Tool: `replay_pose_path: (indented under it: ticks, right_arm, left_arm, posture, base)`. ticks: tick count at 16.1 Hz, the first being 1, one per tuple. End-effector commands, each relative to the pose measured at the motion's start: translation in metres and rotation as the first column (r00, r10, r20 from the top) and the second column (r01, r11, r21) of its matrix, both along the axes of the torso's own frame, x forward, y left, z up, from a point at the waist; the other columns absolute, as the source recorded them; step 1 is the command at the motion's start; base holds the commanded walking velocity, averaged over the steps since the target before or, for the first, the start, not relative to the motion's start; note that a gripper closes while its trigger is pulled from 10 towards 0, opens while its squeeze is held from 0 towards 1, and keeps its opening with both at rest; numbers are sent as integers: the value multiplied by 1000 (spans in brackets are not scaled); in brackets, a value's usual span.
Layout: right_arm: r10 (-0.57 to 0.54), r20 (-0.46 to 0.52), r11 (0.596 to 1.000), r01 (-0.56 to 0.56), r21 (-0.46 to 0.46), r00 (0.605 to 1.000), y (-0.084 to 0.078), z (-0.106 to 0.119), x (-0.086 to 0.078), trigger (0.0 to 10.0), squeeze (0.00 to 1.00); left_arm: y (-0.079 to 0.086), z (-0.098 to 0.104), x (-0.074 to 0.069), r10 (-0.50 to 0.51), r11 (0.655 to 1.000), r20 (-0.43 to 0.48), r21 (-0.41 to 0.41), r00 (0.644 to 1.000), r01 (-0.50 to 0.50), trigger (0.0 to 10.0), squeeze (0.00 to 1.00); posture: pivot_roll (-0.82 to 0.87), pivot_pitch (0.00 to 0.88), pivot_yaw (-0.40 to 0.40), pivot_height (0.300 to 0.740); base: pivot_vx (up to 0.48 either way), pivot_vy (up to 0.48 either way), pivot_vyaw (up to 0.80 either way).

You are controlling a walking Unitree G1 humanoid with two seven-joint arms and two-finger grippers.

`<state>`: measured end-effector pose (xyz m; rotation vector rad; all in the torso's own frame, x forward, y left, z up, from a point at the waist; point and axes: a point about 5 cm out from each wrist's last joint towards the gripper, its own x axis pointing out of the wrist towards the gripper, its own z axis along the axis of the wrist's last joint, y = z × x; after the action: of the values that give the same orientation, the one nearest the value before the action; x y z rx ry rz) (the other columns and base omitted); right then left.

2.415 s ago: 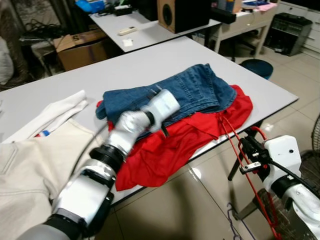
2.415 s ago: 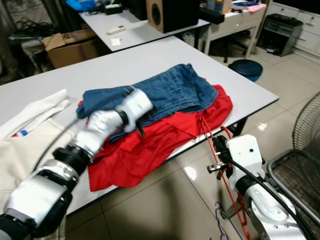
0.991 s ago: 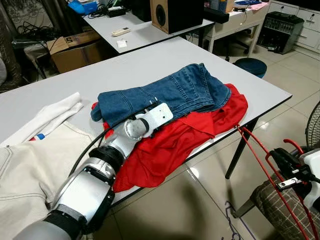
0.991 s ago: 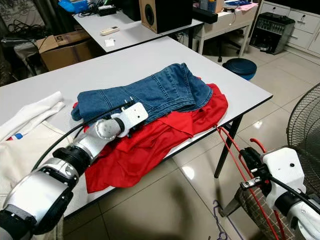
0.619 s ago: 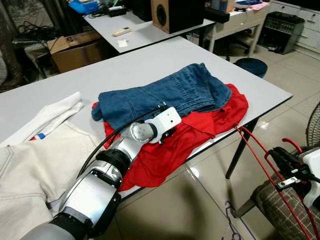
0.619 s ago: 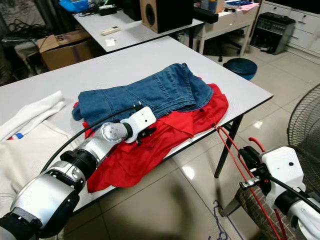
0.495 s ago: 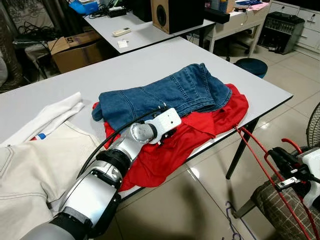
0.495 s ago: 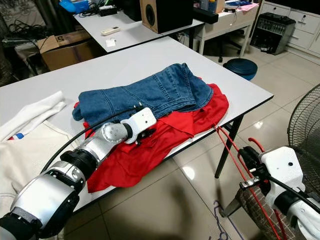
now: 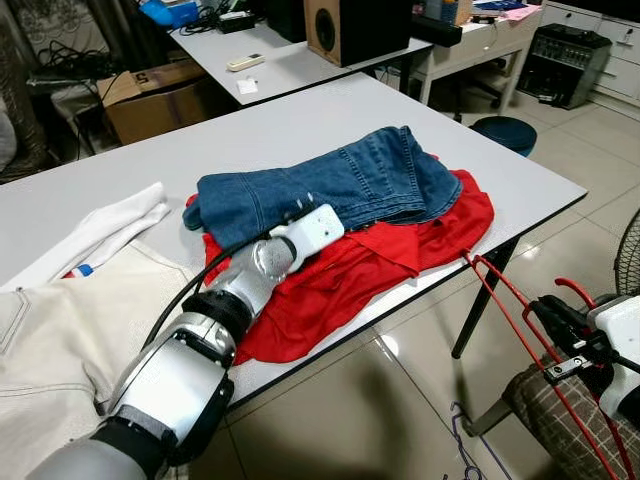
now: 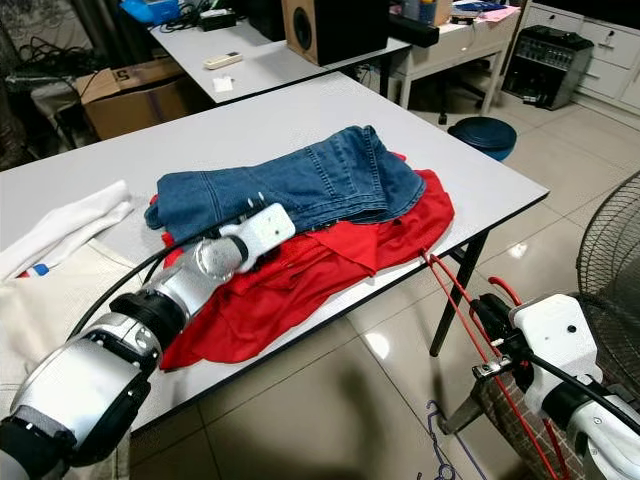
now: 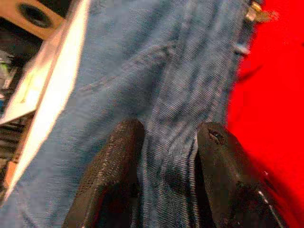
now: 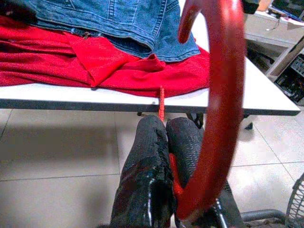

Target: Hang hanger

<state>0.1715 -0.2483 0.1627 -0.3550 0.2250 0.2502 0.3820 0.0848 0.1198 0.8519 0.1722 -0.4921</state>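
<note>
Right tool (image 12: 164, 142), fingers together, clamps the red hanger (image 9: 505, 300) off the worktop (image 9: 300, 125) edge, beside the red garment (image 9: 400, 250). Left tool (image 11: 166, 156), fingers apart, presses the jeans (image 9: 340, 180). Judgement: pin the cloth firmly, draw the hanger out slowly.

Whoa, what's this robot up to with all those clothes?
It is working on a clothes pile on the white table. Its left hand is open, fingers straddling a fold of the blue jeans, which lie on a red garment. Its right hand, off the table's edge, is shut on a red hanger whose far end reaches the red garment.
</note>
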Motion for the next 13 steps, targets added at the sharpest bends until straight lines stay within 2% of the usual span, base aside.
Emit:
replay_pose_path:
  ticks: [1,6,9,13]
  right_arm:
    - [11,6,1000,-11,-11,1000,-1,2,0,10000,0]
    - [9,8,1000,-9,-17,1000,-1,2,1,10000,0]
    - [11,4,1000,-11,-20,1000,0,1,0,10000,0]
    - [9,7,1000,-9,-21,1000,0,1,0,10000,0]
  left_arm:
    - [3,16,7,26,1000,65,-17,998,-25,10000,0]
    - [2,12,6,13,999,71,34,997,-15,10000,0]
    - [-4,-4,-2,-49,996,-7,77,999,49,10000,0]
    - [-6,-10,-5,-78,987,-25,137,997,81,10000,0]
  posture:
    - [-217,0,86,740]
    - [-220,0,89,740]
    - [-223,0,93,740]
    - [-226,0,97,740]
  base:
    - [0,0,0]
    - [0,0,0]
    - [0,0,0]
    - [0,0,0]
